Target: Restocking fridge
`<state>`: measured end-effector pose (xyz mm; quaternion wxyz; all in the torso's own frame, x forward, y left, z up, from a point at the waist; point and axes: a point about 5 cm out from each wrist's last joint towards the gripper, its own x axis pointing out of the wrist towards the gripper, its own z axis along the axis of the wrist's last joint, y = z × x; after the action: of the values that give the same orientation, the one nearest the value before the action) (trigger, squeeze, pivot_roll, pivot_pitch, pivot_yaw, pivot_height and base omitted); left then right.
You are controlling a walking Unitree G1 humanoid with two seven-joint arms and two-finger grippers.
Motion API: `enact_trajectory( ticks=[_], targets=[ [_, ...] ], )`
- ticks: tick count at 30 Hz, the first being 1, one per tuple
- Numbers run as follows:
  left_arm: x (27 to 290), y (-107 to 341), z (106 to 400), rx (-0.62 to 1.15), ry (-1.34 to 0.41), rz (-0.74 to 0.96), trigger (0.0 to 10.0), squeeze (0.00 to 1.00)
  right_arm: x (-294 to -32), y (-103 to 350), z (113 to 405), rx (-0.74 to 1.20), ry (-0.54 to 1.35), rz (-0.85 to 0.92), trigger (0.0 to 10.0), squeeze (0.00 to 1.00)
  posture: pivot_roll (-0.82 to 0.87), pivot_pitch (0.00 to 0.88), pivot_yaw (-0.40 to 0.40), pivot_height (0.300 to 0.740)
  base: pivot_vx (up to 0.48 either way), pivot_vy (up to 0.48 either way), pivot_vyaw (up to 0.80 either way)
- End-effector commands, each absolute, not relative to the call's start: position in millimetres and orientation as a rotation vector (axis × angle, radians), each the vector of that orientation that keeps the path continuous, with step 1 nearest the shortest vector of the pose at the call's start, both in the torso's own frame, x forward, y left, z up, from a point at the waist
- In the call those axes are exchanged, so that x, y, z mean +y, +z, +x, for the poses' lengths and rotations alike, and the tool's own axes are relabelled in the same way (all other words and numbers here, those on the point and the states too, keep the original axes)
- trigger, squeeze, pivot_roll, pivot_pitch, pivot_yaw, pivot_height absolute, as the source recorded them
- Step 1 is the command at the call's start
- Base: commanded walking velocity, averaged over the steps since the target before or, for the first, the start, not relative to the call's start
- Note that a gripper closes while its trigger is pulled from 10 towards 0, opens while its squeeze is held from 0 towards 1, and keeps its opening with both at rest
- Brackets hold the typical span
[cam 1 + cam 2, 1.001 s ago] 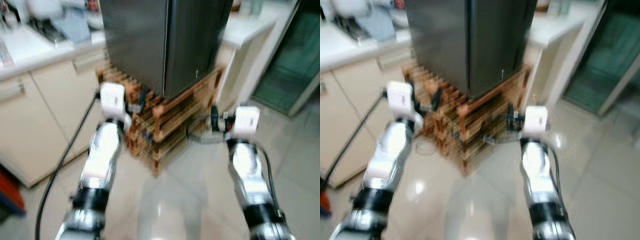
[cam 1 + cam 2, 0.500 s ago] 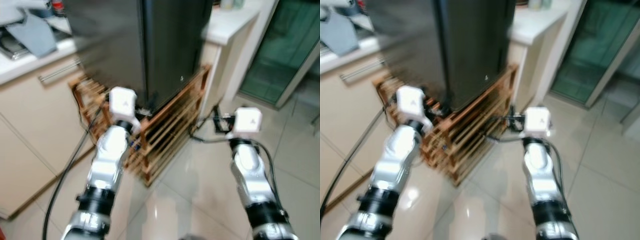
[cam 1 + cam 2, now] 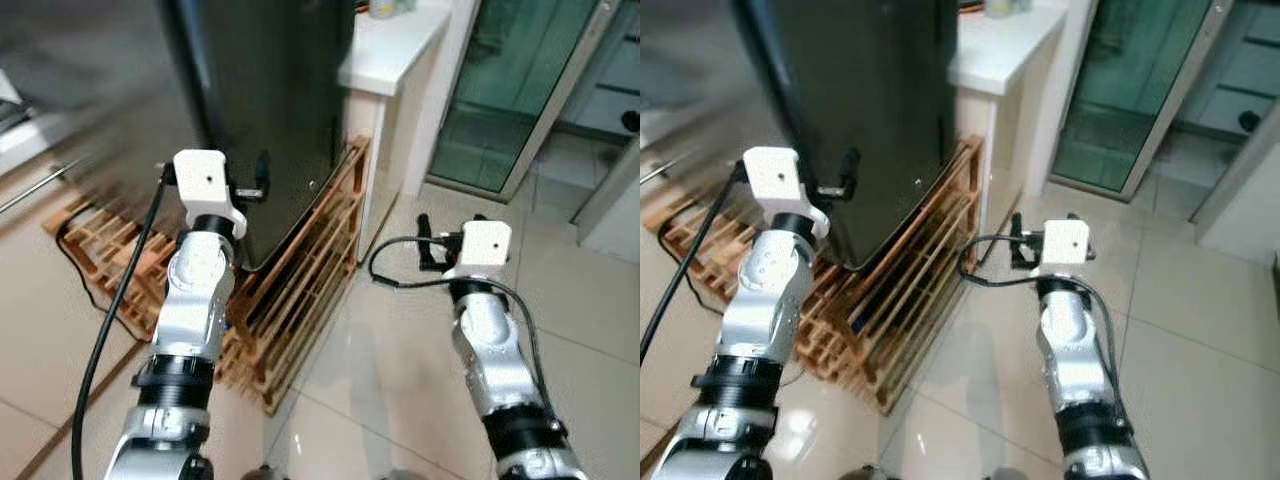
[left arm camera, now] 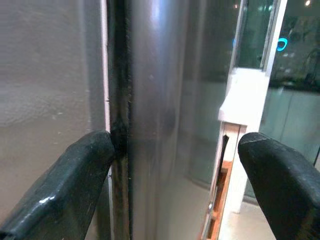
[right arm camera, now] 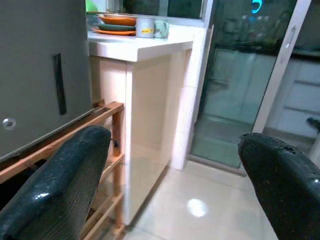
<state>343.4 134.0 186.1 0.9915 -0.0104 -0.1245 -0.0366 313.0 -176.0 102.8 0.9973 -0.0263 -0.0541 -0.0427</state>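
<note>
The dark grey fridge (image 3: 270, 100) stands shut on a slatted wooden rack (image 3: 300, 290). My left gripper (image 3: 250, 188) is raised against the fridge's lower front corner. In the left wrist view its fingers (image 4: 65, 175) are spread wide, with the fridge's vertical edge seam (image 4: 117, 100) between them and nothing held. My right gripper (image 3: 425, 250) hangs over the floor to the right of the rack, apart from the fridge. Its fingers (image 5: 75, 165) are also wide open and empty, and it faces the counter's end.
A white counter (image 3: 395, 40) adjoins the fridge on the right and carries orange plates (image 5: 117, 21) and mugs (image 5: 150, 27). Beyond it is a green glass door (image 3: 510, 90). A black cable (image 3: 110, 320) runs down past my left arm. Pale floor tiles (image 3: 580, 300) stretch to the right.
The whole view has swung to the right, bringing the counter's end and glass door nearer the middle. The left gripper now sits closer to the fridge's corner. Both grippers stay open.
</note>
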Motion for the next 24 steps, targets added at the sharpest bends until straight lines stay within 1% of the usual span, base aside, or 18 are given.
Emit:
enact_trajectory(
  ticks=[1, 6, 8, 12, 18, 21, 24],
  targets=[
    [131.0, 194.5, 346.2, -0.268, -0.090, -0.007, 10.0, 0.00, -162.8, 105.7, 316.0, -0.117, -0.046, -0.039, 10.0, 0.00, -0.03, 0.000, 0.007, 0.740, 0.000, 0.000, 0.00],
    [123.8, 195.5, 350.0, -0.263, -0.113, -0.016, 10.0, 0.00, -161.9, 106.2, 317.2, -0.117, -0.043, -0.037, 10.0, 0.00, -0.03, 0.000, 0.003, 0.740, 0.000, 0.000, 0.00],
    [113.0, 193.6, 355.2, -0.247, -0.139, -0.016, 10.0, 0.00, -160.0, 105.6, 317.4, -0.113, -0.037, -0.036, 10.0, 0.00, -0.04, 0.000, 0.001, 0.740, 0.000, 0.000, 0.00],
    [103.6, 189.1, 363.5, -0.213, -0.139, -0.023, 10.0, 0.00, -158.1, 104.6, 317.4, -0.107, -0.030, -0.033, 10.0, 0.00, -0.04, 0.000, 0.002, 0.740, 0.000, 0.000, 0.00],
    [103.4, 182.0, 371.8, -0.161, -0.106, -0.029, 10.0, 0.00, -157.1, 104.7, 317.2, -0.107, -0.028, -0.033, 10.0, 0.00, -0.05, 0.000, 0.006, 0.740, 0.000, 0.000, 0.00],
    [114.0, 180.0, 381.2, -0.127, -0.034, 0.048, 10.0, 0.00, -158.0, 103.5, 315.2, -0.104, -0.029, -0.034, 10.0, 0.00, -0.06, 0.000, 0.007, 0.740, 0.000, 0.000, 0.00],
    [116.7, 181.1, 382.9, -0.129, -0.020, 0.059, 10.0, 0.00, -158.3, 103.2, 314.7, -0.103, -0.029, -0.034, 10.0, 0.00, -0.06, 0.000, 0.008, 0.740, 0.000, 0.000, 0.00]
  ],
)
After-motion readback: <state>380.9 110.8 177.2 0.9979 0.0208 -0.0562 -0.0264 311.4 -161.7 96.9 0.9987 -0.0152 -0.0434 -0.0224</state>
